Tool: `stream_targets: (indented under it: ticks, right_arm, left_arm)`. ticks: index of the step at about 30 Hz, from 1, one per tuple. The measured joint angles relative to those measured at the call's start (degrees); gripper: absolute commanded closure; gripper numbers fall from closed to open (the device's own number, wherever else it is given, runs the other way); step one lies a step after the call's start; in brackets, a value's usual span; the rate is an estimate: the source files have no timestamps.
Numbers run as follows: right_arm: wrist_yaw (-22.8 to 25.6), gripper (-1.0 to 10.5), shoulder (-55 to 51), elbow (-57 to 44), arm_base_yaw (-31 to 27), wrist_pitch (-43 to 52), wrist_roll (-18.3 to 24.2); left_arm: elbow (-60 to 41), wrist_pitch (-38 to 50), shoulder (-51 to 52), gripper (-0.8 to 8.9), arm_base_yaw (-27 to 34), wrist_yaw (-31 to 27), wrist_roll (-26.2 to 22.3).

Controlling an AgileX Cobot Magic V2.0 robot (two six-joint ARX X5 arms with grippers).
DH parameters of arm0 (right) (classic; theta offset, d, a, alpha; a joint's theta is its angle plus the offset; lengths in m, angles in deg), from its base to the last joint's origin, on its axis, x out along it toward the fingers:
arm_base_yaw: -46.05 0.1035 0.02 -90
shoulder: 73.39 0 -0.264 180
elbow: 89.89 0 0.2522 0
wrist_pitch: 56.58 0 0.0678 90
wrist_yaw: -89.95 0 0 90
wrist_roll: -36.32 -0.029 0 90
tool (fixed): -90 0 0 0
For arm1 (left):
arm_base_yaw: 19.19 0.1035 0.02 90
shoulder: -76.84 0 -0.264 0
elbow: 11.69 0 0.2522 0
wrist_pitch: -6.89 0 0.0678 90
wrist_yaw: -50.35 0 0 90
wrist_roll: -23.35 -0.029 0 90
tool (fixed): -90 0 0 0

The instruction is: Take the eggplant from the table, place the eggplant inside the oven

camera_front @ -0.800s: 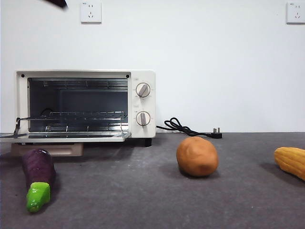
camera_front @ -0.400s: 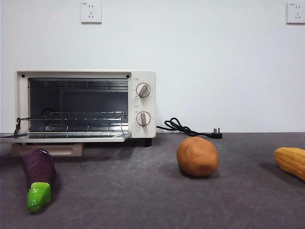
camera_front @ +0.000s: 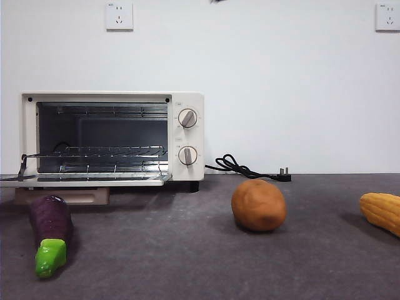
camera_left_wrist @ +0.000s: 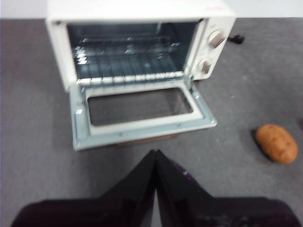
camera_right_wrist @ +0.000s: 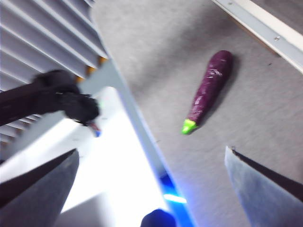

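One container matters to me here: the cream-white toaster oven point(camera_front: 112, 137), standing at the table's back edge against the wall, its glass door point(camera_left_wrist: 142, 113) folded down flat. I see only the wire rack point(camera_front: 94, 152) inside it; no food lies on the rack or on the door.

On the dark grey table point(camera_front: 187, 262), the eggplant point(camera_front: 50, 232) lies just in front of the lowered door, toward the left edge, its green stem pointing at the front edge. A brown potato point(camera_front: 259, 205) sits near the middle, and a yellow corn cob point(camera_front: 381, 212) lies at the right edge. The oven's black cord and plug point(camera_front: 247, 169) trail along the back edge. Two wall sockets point(camera_front: 119, 15) are set high on the white wall.

My left gripper point(camera_left_wrist: 155, 158) hangs above the table in front of the door, its jaws pressed together with nothing between them. My right gripper point(camera_right_wrist: 151, 165) hovers over the table's edge near the eggplant point(camera_right_wrist: 208, 90), jaws spread wide and holding nothing.

Compared with half a second ago, a small dark tip now shows at the top edge of the front view; the eggplant, potato and corn have not moved.
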Motion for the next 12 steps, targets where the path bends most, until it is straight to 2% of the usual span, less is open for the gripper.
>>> stream_targets:
  ticks: [6, 9, 12]
  right_arm:
    - [7.2, 3.2, 5.8, 0.1, 5.9, 4.9, -0.5]
    - [13.4, 3.2, 11.3, 0.2, 9.7, 8.1, -0.9]
    - [16.7, 3.2, 17.8, 0.2, 12.1, 10.6, -2.7]
  left_arm:
    - [-7.0, -1.4, 7.7, 8.19, 0.5, 1.1, 2.5]
    - [-7.6, -1.9, 11.8, 8.19, 0.6, 1.1, 4.9]
    - [-7.6, -1.9, 15.3, 8.19, 0.6, 1.4, 6.9]
